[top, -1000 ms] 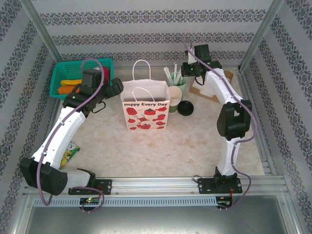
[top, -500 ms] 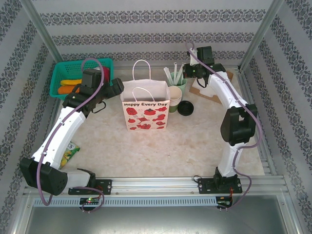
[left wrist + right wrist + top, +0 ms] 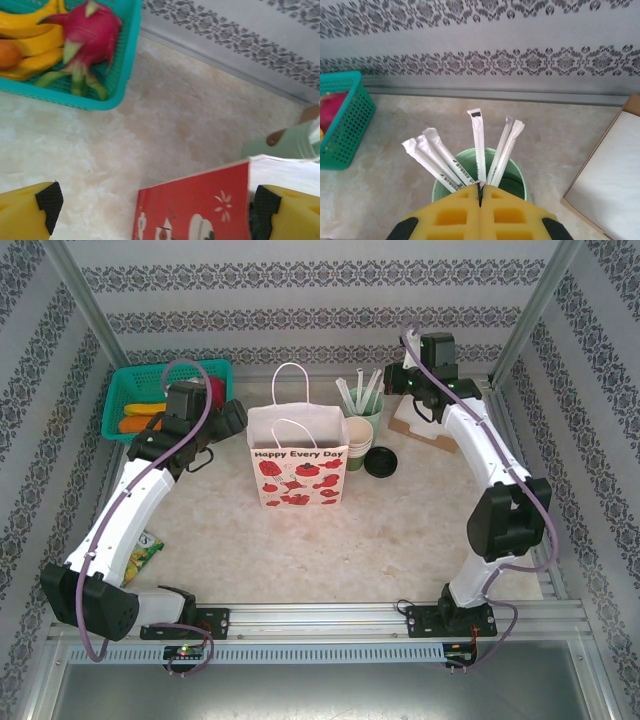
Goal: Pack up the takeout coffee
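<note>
- The pale marbled table (image 3: pixel 400 530) carries everything, with my two arms bolted at its near edge.
- The paper bag (image 3: pixel 298 465), white with red print and "Happy Every Day" on it, stands upright in the middle with its handles up.
- The teal basket (image 3: pixel 118 400) sits at the far left, holding a dragon fruit (image 3: pixel 90 35) and bananas (image 3: pixel 35 40).
- My left claw (image 3: pixel 158 202) is spread wide and grips nothing. The bag's red side lies between my pads, close to one of them.
- My right claw (image 3: pixel 480 192) is pressed closed on a wrapped straw, above the mint-green cup (image 3: pixel 515 172) of wrapped straws (image 3: pixel 479 145).
- A stack of lidless paper cups (image 3: pixel 358 440) stands just right of the bag.
- A loose black lid lies on the table just beside that stack, outside the bag.
</note>
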